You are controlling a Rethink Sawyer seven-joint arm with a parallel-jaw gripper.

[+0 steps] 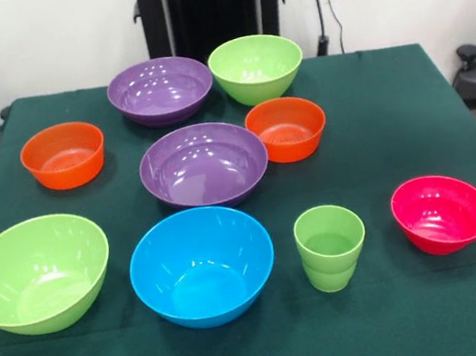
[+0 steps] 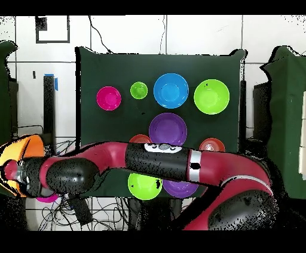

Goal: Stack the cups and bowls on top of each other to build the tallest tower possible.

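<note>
On the green tablecloth (image 1: 391, 119), the single light-green cup (image 1: 331, 246) stood upright near the front edge, between the blue bowl (image 1: 202, 266) and the pink-red bowl (image 1: 441, 212), touching neither. A lime-green bowl (image 1: 37, 273) sat on the blue bowl's other side, flat on its base, which completed the front row in the front view. Behind that row a shallow purple bowl (image 1: 204, 165) lay in the middle, with a small orange-red bowl (image 1: 286, 128) just beside it on one side and another orange-red bowl (image 1: 63, 155) well apart on the other. At the far edge, next to the black pedestal (image 1: 211, 7), the second purple bowl (image 1: 160, 89) and the second lime-green bowl (image 1: 256, 68) stood close together. Every piece on the cloth stood alone and open side up, none set inside or on top of another.

In the overhead view the red and black arm (image 2: 167, 158) stretched across the table's robot side, covering parts of the bowls there, and reached out past the cloth's edge. Its gripper (image 2: 17, 176) was off the table at the picture's side, right against a large orange bowl (image 2: 24, 149). Whether the jaws were clenched or released could not be told, nor whether they had hold of that bowl.
</note>
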